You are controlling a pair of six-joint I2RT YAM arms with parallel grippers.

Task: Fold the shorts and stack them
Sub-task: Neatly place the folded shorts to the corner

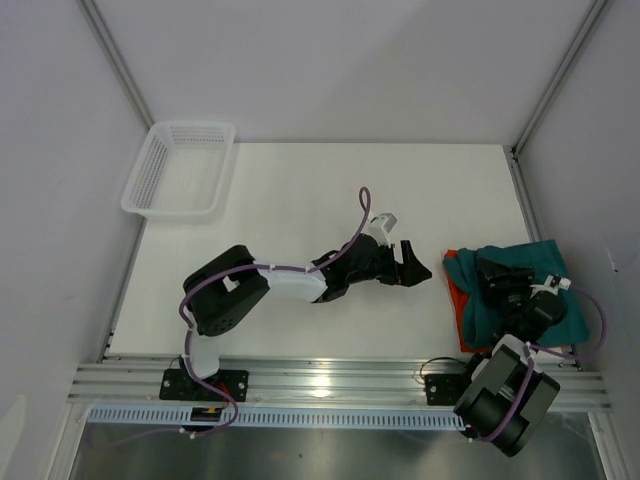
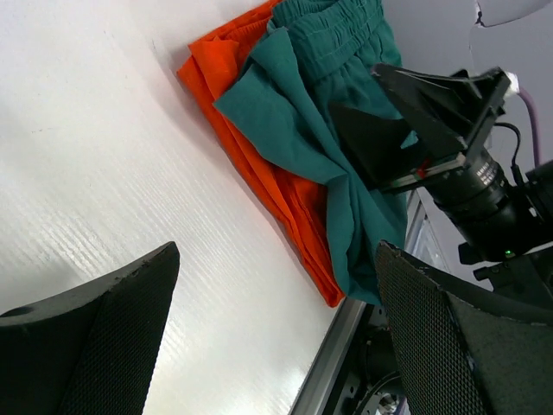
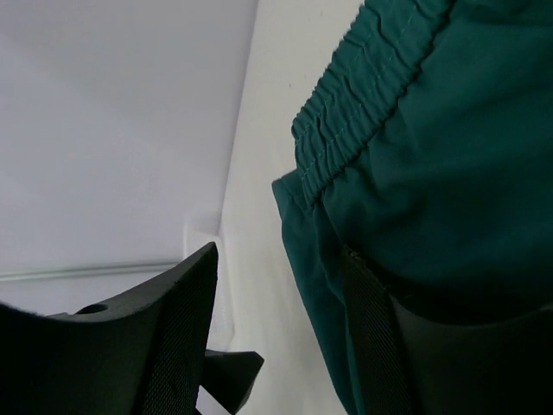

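1. A flat white table (image 1: 320, 200) fills the workspace, with pale walls around it.
2. The black-and-white left arm (image 1: 290, 282) reaches from the near left toward the middle of the table. The right arm (image 1: 510, 385) rises from the near right corner.
3. The soft teal green shorts (image 2: 294, 112) lie rumpled at the near right of the table, on top of the other pair, with the gathered elastic waistband toward the far side.
4. The bright orange-red shorts (image 2: 216, 60) lie under the teal pair, showing along its left edge.
5. A white mesh plastic basket (image 1: 170, 212) sits at the far left corner, well apart from the shorts.
6. The right gripper (image 3: 278, 259) is over the teal pair with its fingers apart, and teal cloth drapes against one finger (image 3: 371, 337).
7. The left gripper (image 2: 276, 259) hangs left of the pile with its fingers spread wide and nothing between them.
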